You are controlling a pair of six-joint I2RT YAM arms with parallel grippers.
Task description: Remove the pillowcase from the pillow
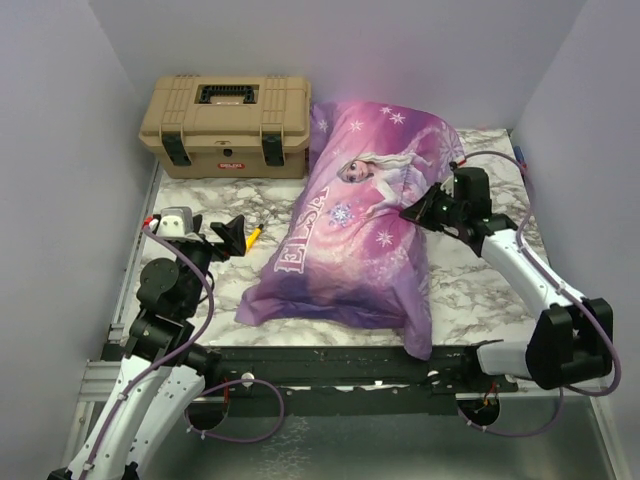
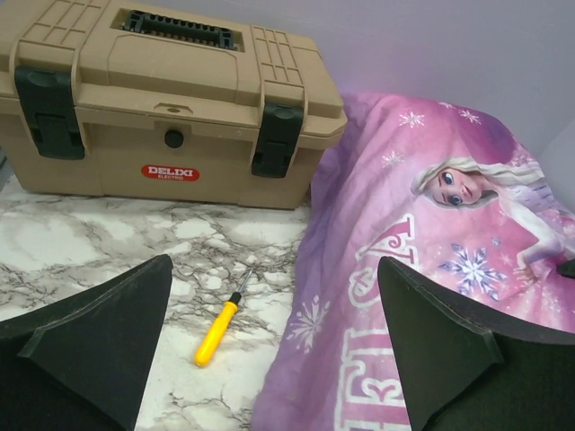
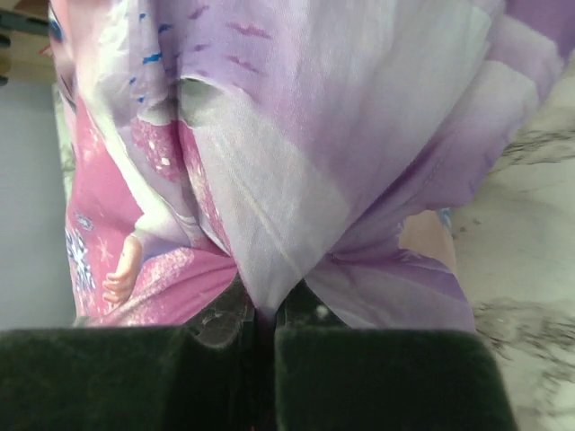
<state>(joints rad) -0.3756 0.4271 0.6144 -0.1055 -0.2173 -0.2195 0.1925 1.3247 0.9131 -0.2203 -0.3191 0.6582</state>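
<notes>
Pillowcase [image 1: 360, 230]: stuffed full, diagonal across mid-worktop [image 1: 470, 290], its near corner hanging over the front edge.
Right fingers [image 3: 377, 377]: clenched on a fold of pillowcase at its right side.
Left fingers [image 2: 99, 332]: spread wide, holding nothing, near the left edge.
Toolbox [image 1: 225, 125]: back-left corner.

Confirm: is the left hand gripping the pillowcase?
No, the left hand is open and empty in its wrist view, with the pillowcase lying off to its right.
</notes>
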